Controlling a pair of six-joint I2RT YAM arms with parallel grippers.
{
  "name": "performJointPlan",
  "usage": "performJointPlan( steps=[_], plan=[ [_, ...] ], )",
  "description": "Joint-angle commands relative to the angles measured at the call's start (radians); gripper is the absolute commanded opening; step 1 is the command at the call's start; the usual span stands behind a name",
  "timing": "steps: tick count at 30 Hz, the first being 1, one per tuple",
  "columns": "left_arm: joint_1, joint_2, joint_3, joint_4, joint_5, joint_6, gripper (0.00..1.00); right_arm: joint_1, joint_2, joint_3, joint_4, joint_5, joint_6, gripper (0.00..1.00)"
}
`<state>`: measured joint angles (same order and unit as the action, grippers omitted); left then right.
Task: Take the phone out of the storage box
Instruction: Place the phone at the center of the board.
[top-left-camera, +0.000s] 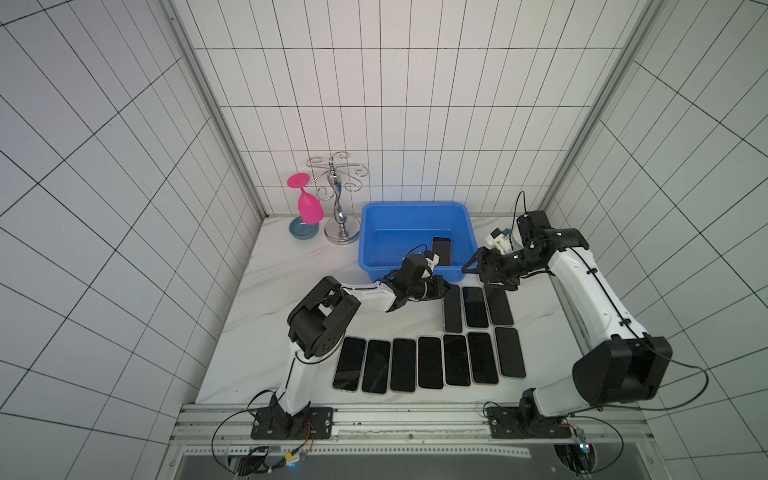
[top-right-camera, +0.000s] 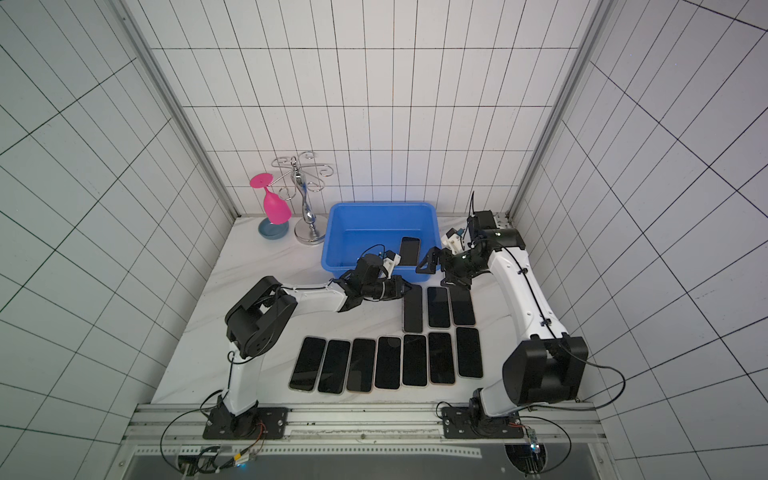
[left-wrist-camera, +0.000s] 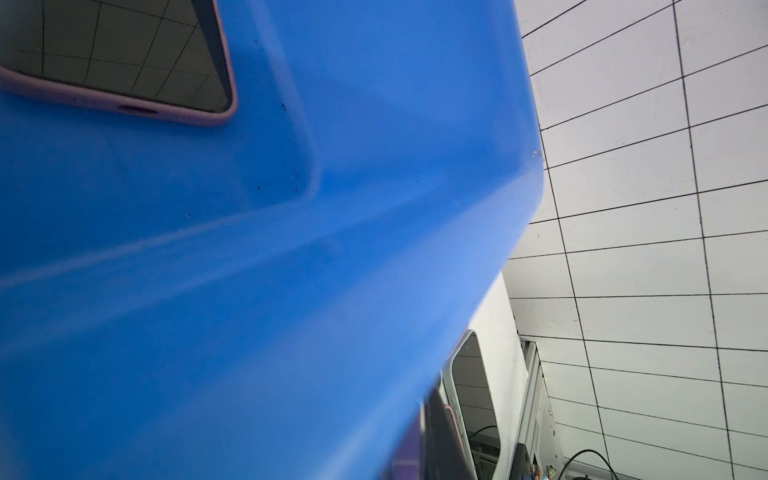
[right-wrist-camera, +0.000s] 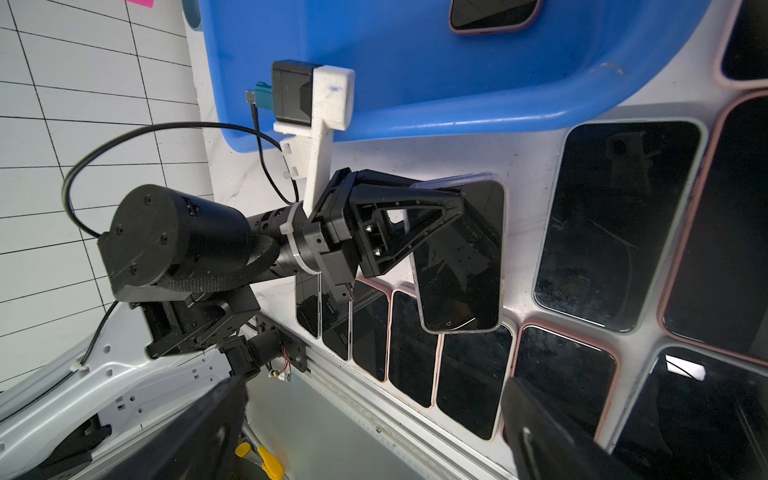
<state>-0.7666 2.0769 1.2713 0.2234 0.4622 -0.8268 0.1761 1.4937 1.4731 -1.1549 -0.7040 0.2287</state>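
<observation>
The blue storage box (top-left-camera: 415, 206) (top-right-camera: 382, 205) stands at the back of the table, with one dark-screened phone (top-left-camera: 441, 250) (top-right-camera: 409, 250) (left-wrist-camera: 116, 54) lying inside near its front right corner. My left gripper (top-left-camera: 446, 289) (right-wrist-camera: 457, 199) is just in front of the box, shut on the top end of another phone (top-left-camera: 453, 316) (right-wrist-camera: 457, 266). That phone hangs tilted a little above the table. My right gripper (top-left-camera: 484, 276) (right-wrist-camera: 374, 436) hovers open at the box's front right corner, with nothing between its fingers.
Several phones (top-left-camera: 430, 361) lie face up in a row near the table's front edge, and two more phones (top-left-camera: 476, 307) lie right of the held one. A pink glass (top-left-camera: 309, 203) hangs on a chrome rack (top-left-camera: 340, 224) over a grey-blue dish (top-left-camera: 304, 229) at the back left.
</observation>
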Motion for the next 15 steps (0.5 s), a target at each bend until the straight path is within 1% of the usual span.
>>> performJointPlan(
  steps=[1, 5, 9, 13, 15],
  plan=[
    [0.013, 0.07, -0.025, -0.216, -0.037, -0.069, 0.09, -0.013, -0.029, -0.024, -0.011, -0.022, -0.025, 0.99],
    [0.013, 0.085, -0.01, -0.256, -0.049, -0.062, 0.11, -0.018, -0.035, -0.035, -0.011, -0.027, -0.032, 0.99],
    [0.013, 0.101, 0.006, -0.288, -0.052, -0.059, 0.15, -0.024, -0.042, -0.046, -0.01, -0.026, -0.038, 0.99],
    [0.013, 0.114, 0.025, -0.314, -0.051, -0.057, 0.26, -0.03, -0.046, -0.053, -0.011, -0.028, -0.042, 0.99],
    [0.012, 0.121, 0.037, -0.331, -0.051, -0.051, 0.28, -0.032, -0.047, -0.051, -0.01, -0.032, -0.041, 0.99]
  ],
)
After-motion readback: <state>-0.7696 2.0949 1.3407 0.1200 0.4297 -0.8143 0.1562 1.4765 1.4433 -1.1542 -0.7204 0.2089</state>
